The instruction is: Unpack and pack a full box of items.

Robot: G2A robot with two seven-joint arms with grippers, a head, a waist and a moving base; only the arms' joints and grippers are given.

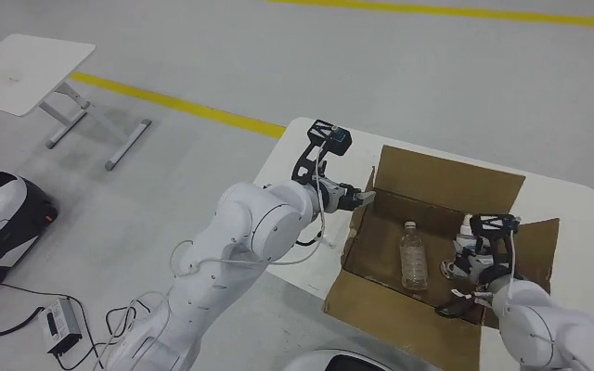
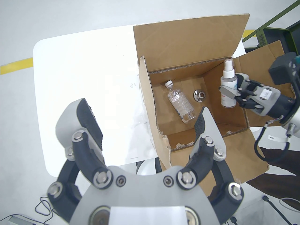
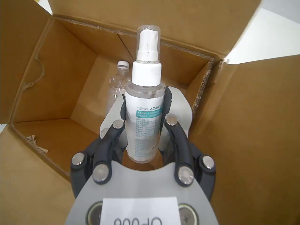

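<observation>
An open cardboard box [image 1: 445, 181] [image 2: 187, 47] [image 3: 58, 83] stands on the white table [image 1: 288, 153] [image 2: 93, 71]. On its floor lie a clear plastic water bottle [image 1: 412, 256] [image 2: 180, 102] [image 3: 116, 80] and a small round metal part [image 2: 199, 94]. My right gripper [image 1: 461, 262] [image 2: 228, 92] [image 3: 145, 104] is shut on a white spray bottle [image 1: 467, 234] [image 2: 228, 83] [image 3: 145, 94], held upright inside the box near its right wall. My left gripper [image 1: 365, 197] [image 2: 145, 122] hangs open above the box's left wall, holding nothing.
The box flaps [image 1: 538, 241] [image 3: 257, 129] stand open around the right gripper. Bare tabletop [image 2: 82, 94] lies left of the box. A small folding table [image 1: 37, 70] stands on the floor far left, and cables [image 1: 56, 325] lie on the floor.
</observation>
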